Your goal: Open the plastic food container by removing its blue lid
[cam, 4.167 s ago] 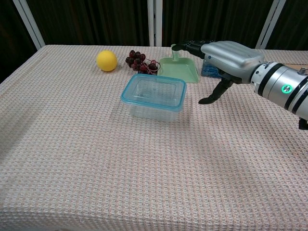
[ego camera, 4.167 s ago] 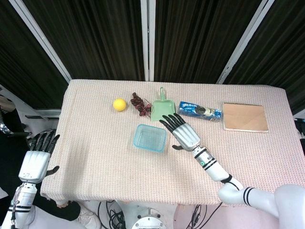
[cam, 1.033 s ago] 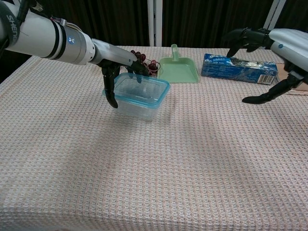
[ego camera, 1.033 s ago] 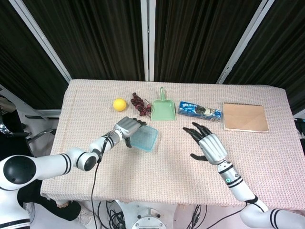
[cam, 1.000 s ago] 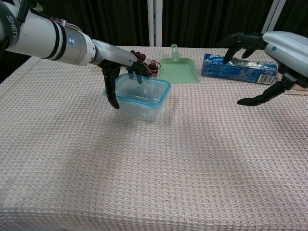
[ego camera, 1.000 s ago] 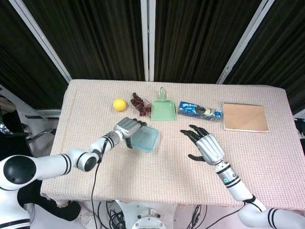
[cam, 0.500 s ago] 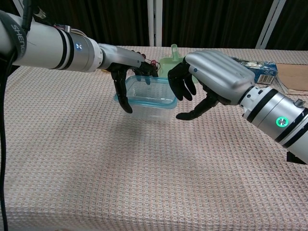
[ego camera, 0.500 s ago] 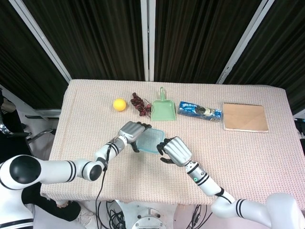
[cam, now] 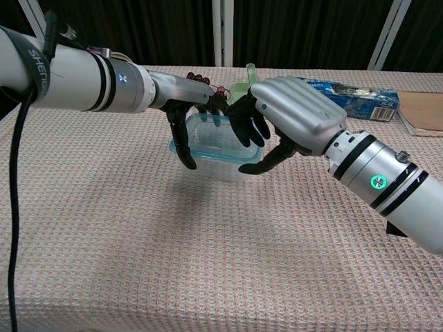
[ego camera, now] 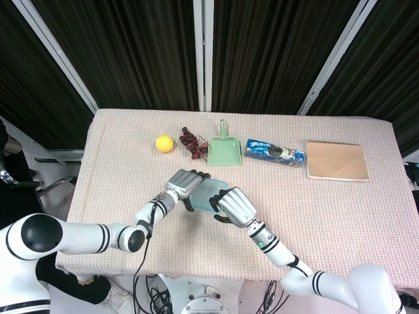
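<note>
Just in front of the green dustpan (ego camera: 224,150), the left hand (cam: 185,111) grips the light, flexible, probably slippery plastic container (cam: 211,146) while the right hand (cam: 277,117) curls onto its blue lid (cam: 208,149), best peeled at the rim.

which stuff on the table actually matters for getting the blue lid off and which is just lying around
Part of the job:
plastic food container, resting on the cloth
blue lid, not yet off
left hand, gripping the container's left side
right hand, fingers over the lid's right edge

Just lying about:
yellow ball
grapes
green dustpan
blue biscuit packet
brown notebook
</note>
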